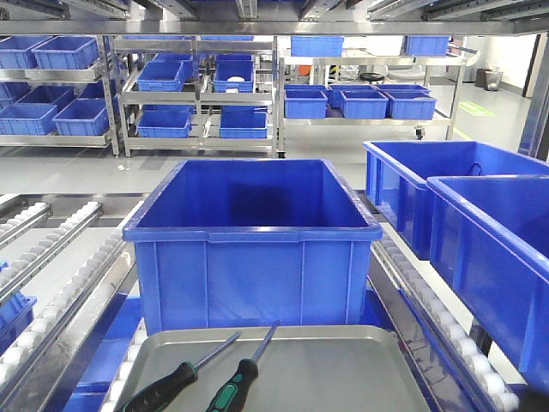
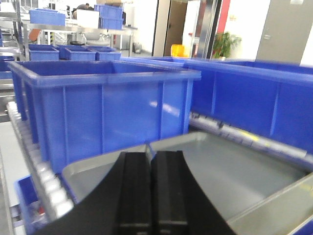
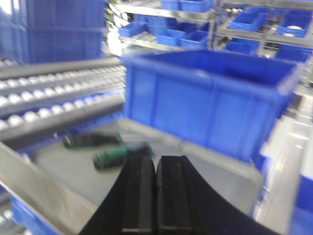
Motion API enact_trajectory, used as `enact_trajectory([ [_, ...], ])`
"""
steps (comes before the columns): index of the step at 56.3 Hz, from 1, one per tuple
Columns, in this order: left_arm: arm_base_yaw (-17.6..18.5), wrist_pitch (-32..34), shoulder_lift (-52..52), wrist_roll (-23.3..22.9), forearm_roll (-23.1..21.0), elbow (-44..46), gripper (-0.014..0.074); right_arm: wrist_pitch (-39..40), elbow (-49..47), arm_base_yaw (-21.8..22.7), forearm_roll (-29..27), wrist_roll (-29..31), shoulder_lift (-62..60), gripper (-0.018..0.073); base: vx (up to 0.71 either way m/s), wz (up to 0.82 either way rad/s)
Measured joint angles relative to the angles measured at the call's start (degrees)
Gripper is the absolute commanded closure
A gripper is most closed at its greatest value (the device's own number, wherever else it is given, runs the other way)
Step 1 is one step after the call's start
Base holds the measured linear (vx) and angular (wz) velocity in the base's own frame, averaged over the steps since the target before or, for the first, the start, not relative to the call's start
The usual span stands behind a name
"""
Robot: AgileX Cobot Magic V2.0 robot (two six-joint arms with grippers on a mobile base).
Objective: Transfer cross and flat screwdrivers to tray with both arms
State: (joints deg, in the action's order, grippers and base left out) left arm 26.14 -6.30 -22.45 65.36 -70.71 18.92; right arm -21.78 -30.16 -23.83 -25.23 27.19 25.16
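Two screwdrivers with black and green handles lie side by side in the grey metal tray [image 1: 360, 369]. One screwdriver [image 1: 176, 379] is on the left, the other screwdriver [image 1: 240, 380] just right of it, shafts pointing toward the blue bin. The right wrist view shows both handles, one [image 3: 90, 141] and the other [image 3: 115, 155], blurred, left of my right gripper [image 3: 156, 161], which is shut and empty above the tray [image 3: 215, 181]. My left gripper [image 2: 151, 156] is shut with nothing in it, above the tray [image 2: 234, 171]. Only a blurred part of my right gripper appears in the front view.
A deep blue bin [image 1: 253, 245] stands right behind the tray. Two more blue bins [image 1: 480, 232] sit at the right. Roller conveyor rails [image 1: 51, 257] run along both sides. Shelves with blue bins [image 1: 193, 86] fill the background.
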Motion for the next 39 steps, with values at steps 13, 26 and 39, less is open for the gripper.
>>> enact_trajectory([
  [13,0.0,-1.2,0.4,0.0,2.1,-1.9,0.0597,-0.2,7.1,0.0,4.0,-1.4,-5.6,0.0568,0.00,0.00],
  [26,0.0,-1.3,0.4,0.0,2.1,-1.9,0.0597,-2.7,7.3,0.0,4.0,-1.4,-5.6,0.0568,0.00,0.00],
  [39,0.0,-1.3,0.4,0.0,2.1,-1.9,0.0597,-2.8,7.3,0.0,4.0,-1.4,-5.6,0.0568,0.00,0.00],
])
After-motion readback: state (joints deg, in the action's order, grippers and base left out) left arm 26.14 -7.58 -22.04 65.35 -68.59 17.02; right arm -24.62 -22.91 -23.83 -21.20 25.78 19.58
